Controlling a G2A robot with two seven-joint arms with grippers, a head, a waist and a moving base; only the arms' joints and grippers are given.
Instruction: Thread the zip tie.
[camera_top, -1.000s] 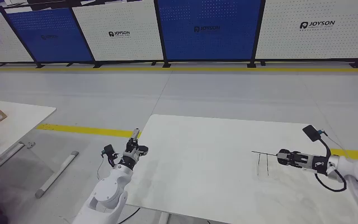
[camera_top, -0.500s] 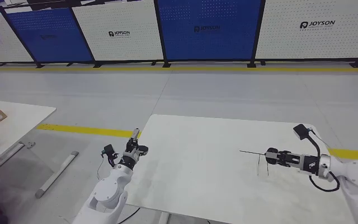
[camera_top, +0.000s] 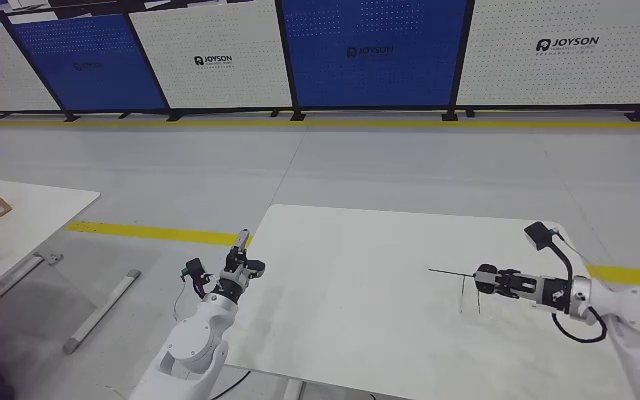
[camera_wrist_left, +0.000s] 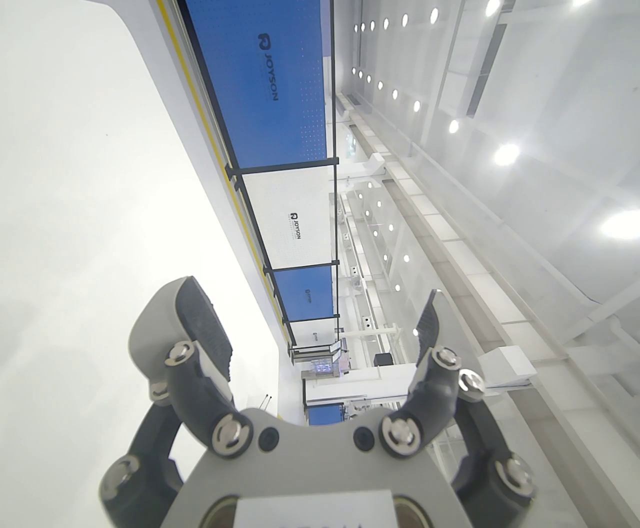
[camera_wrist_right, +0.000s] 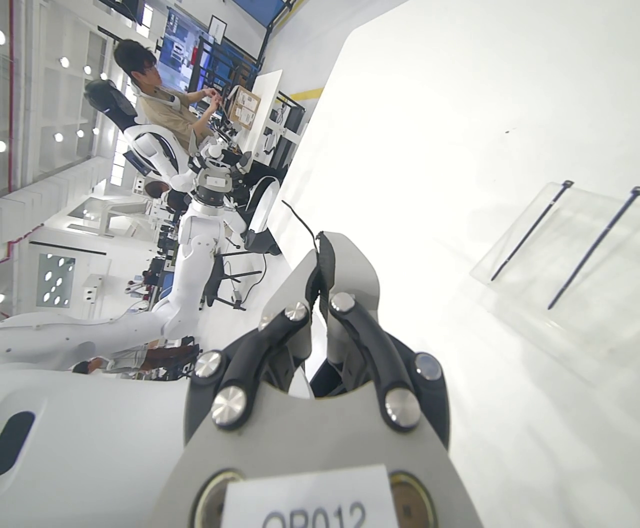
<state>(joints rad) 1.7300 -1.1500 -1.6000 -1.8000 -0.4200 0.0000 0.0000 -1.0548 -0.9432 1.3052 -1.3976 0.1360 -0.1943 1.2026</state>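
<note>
Zip tie (camera_top: 452, 272) sticks out sideways from our right gripper (camera_top: 484, 277), lifted off the table (camera_top: 350, 310) near its right side, with the free end pointing across toward our other arm. We have this gripper pinched tight on one end of the strap. Most of its length is therefore free, which we judge suits feeding it through a head. We cannot tell whether the head itself sits inside the pinch. Our left gripper (camera_top: 241, 243) sits at the table's left edge, well apart. Its fingers (camera_wrist_left: 205, 320) are spread wide and hold nothing, likely ready to take the loose end. Two spare ties (camera_wrist_right: 530, 231) lie side by side on a clear sheet (camera_wrist_right: 565, 270) beneath the held one.
</note>
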